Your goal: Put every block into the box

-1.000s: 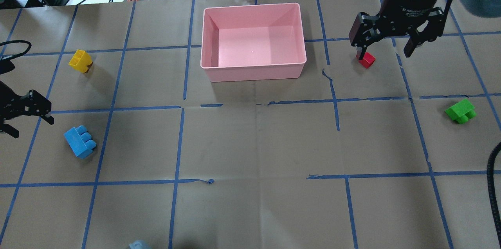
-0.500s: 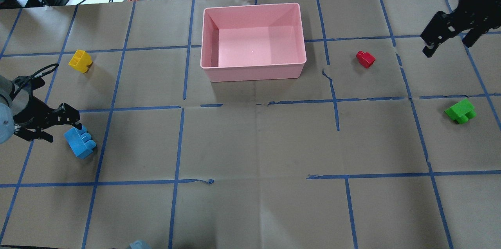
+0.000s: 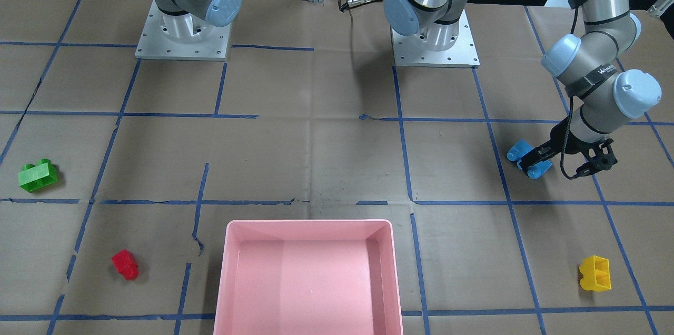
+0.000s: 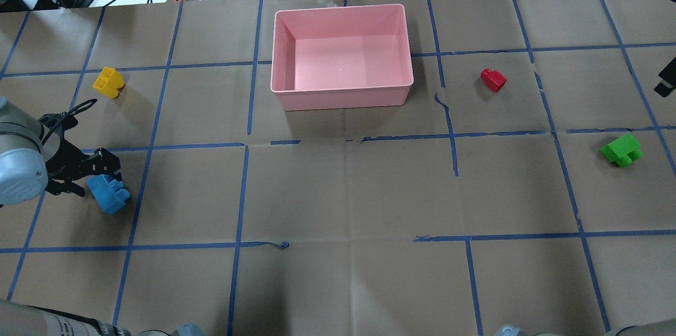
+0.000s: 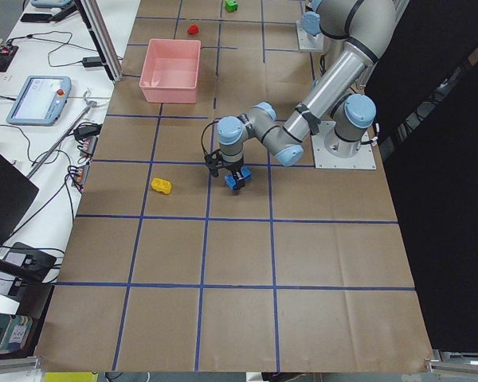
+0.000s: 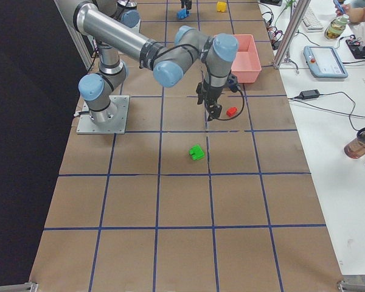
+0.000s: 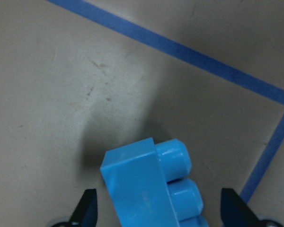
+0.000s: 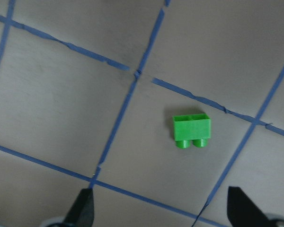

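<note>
The light-blue block [image 4: 109, 196] lies at the table's left. My left gripper [image 4: 97, 180] is open and low over it; in the left wrist view the block [image 7: 151, 189] sits between the two fingertips [image 7: 87, 208]. My right gripper [image 8: 161, 210] is open and empty, high above the green block [image 8: 191, 130]; only a bit of it shows at the overhead view's right edge [image 4: 664, 84]. The green block [image 4: 621, 149], the red block [image 4: 494, 80] and the yellow block [image 4: 108, 82] lie loose on the table. The pink box [image 4: 343, 95] holds nothing.
Brown paper with blue tape lines covers the table. Cables and gear lie beyond the far edge behind the box. The two arm bases [image 3: 181, 35] stand on the robot's side.
My left gripper moved right onto the light-blue block. My right gripper swung away from the red block, down and to the right, almost out of the overhead view.
</note>
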{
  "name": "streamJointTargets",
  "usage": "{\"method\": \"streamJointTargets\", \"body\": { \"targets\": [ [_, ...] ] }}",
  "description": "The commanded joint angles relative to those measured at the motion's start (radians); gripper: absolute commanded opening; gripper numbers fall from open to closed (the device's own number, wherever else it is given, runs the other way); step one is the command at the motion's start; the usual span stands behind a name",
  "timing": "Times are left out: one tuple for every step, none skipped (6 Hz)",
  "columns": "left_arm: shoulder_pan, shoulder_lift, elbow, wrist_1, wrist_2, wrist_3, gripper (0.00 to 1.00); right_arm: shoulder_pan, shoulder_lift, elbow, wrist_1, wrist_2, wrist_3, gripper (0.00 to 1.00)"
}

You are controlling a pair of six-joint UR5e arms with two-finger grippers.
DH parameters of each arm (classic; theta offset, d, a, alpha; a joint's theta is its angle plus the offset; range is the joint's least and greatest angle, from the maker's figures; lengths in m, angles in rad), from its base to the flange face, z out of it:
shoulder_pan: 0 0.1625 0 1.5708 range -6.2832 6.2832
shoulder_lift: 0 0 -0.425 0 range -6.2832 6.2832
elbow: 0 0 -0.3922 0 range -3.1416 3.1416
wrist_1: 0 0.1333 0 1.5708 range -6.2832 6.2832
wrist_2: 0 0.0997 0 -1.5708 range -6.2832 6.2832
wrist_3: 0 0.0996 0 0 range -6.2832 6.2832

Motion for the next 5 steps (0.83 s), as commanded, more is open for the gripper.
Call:
{"method": "streamJointTargets", "body": {
  "targets": [
    [0.0, -0.018, 0.001, 0.006, 0.012, -0.002, 0.88, -0.057, 0.09, 0.113, -0.21, 0.001, -0.018, 1.0],
    [0.0, -0.021, 0.0, 0.004, 0.006, -0.003, 0.87, -0.057, 0.098, 0.173, -0.261, 0.013, -0.011, 1.0],
    [0.0, -0.024, -0.002, 0.001, 0.006, -0.005, 0.87, -0.057, 0.103, 0.225, -0.317, 0.024, -0.023, 1.0],
    [0.0, -0.026, -0.002, 0.0, 0.007, -0.006, 0.87, -0.057, 0.13, 0.268, -0.412, 0.033, -0.061, 1.0],
    [0.0, -0.024, -0.002, 0.0, 0.003, 0.0, 0.73, -0.057, 0.176, 0.282, -0.483, 0.033, -0.095, 1.0]
  ]
}}
